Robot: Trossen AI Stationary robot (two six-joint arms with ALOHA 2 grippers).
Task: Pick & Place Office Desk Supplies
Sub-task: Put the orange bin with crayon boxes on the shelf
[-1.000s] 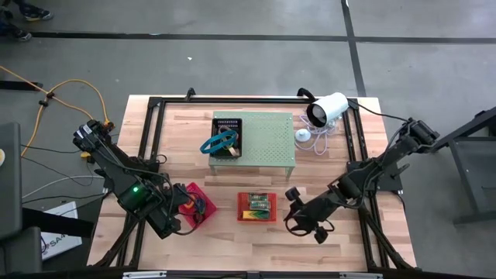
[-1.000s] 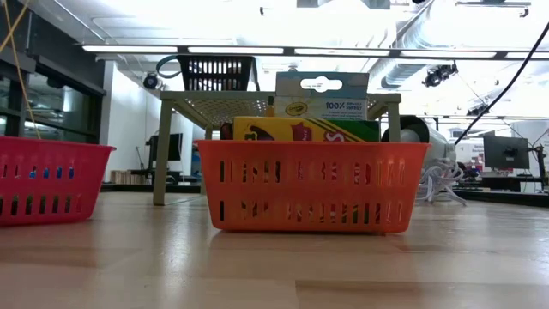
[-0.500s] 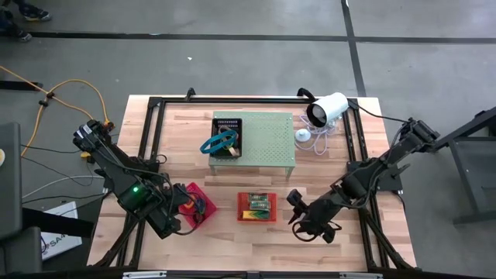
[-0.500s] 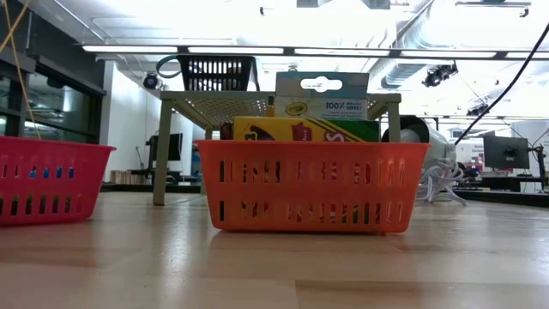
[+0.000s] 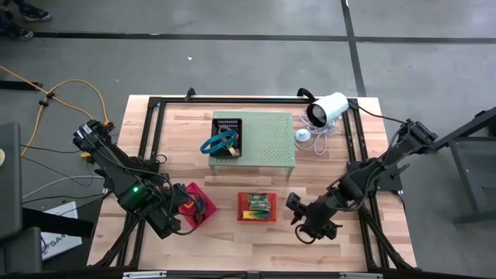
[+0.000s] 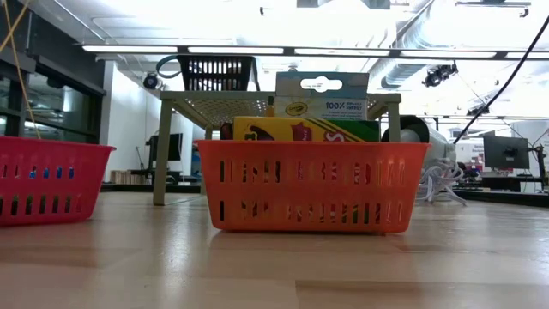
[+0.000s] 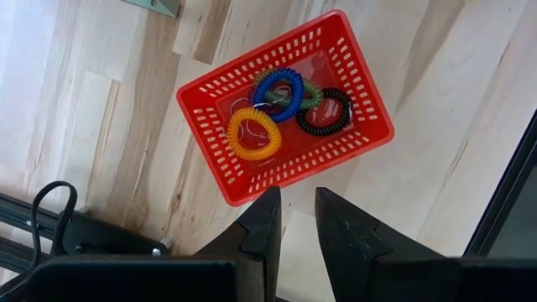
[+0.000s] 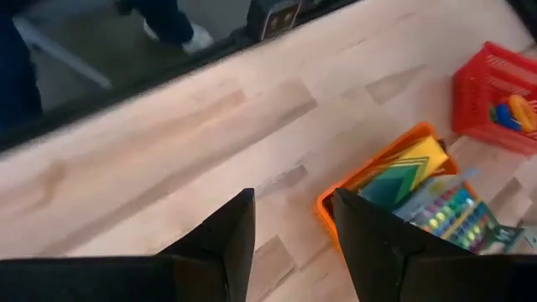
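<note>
**Four camera views of one wooden table**

The high view looks straight down on the whole table (image 5: 256, 232) from well above. The low view sits at tabletop height, close to the orange basket (image 6: 313, 184), facing the room behind. The left wrist view looks down on the red basket (image 7: 285, 105). The right wrist view looks across the table and shares both baskets with the others.

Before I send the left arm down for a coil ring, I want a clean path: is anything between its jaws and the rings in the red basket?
Nothing visible blocks it. The left gripper hangs open and empty above the red basket's near rim; blue, orange and black coil rings lie uncovered inside.
</note>
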